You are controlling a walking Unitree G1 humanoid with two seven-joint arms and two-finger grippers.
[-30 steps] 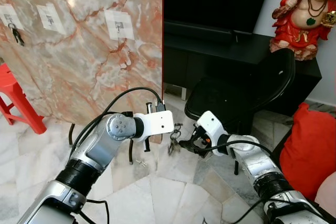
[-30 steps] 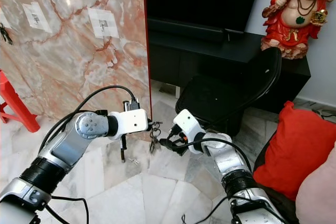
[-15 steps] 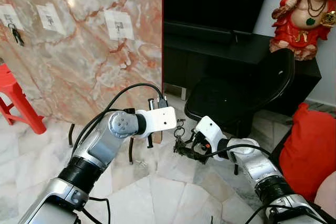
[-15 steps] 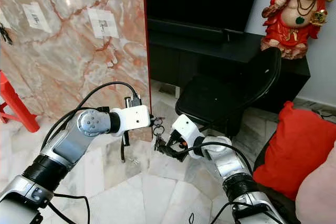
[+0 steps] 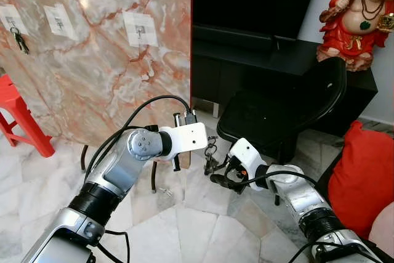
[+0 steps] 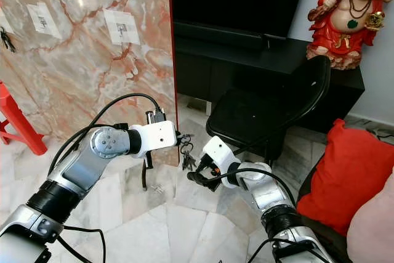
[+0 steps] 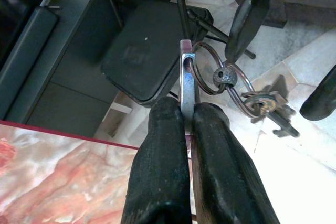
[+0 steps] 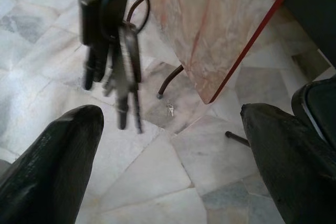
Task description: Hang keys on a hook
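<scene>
Pinching the metal clip of the keys [image 7: 252, 100] between its closed fingers, the left gripper [image 7: 187, 124] holds the bunch dangling above the floor [image 5: 184, 220], near centre. The right gripper [image 8: 168, 129] sits just at 4 o'clock of the keys, fingers spread wide, holding nothing. Hooks [image 5: 140, 29] sit on the marble panel [image 5: 92, 60] at 11 o'clock.
</scene>
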